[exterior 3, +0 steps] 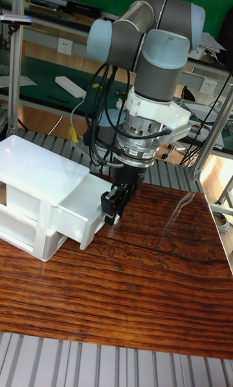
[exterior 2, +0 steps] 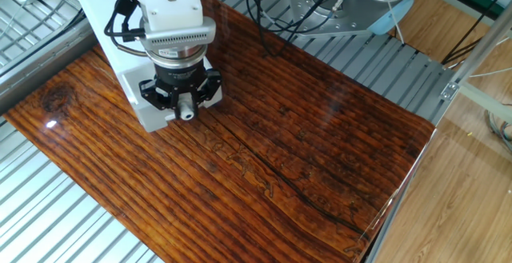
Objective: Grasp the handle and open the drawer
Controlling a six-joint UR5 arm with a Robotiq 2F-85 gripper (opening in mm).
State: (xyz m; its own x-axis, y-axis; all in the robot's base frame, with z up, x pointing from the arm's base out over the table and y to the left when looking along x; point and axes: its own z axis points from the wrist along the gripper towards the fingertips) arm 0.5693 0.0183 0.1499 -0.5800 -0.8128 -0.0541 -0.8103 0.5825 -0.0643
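Note:
A small white box cabinet [exterior 2: 100, 15] [exterior 3: 32, 167] stands at the far left of the wooden table [exterior 2: 280, 159]. Its white drawer [exterior 3: 77, 209] [exterior 2: 152, 113] sticks partly out of the cabinet towards the table's middle. My gripper [exterior 3: 111, 213] [exterior 2: 186, 113] points down at the drawer's front face, with its black fingers [exterior 3: 107, 204] close together there. The handle's whitish round knob shows between the fingertips in both views.
Black cables [exterior 2: 272, 7] and the arm's metal base [exterior 2: 352, 11] lie behind the table. Slatted aluminium framing [exterior 2: 48, 215] surrounds the board. The table's right edge [exterior 2: 404, 187] runs diagonally. In the tall fixed view the wood [exterior 3: 129, 283] stretches in front of the cabinet.

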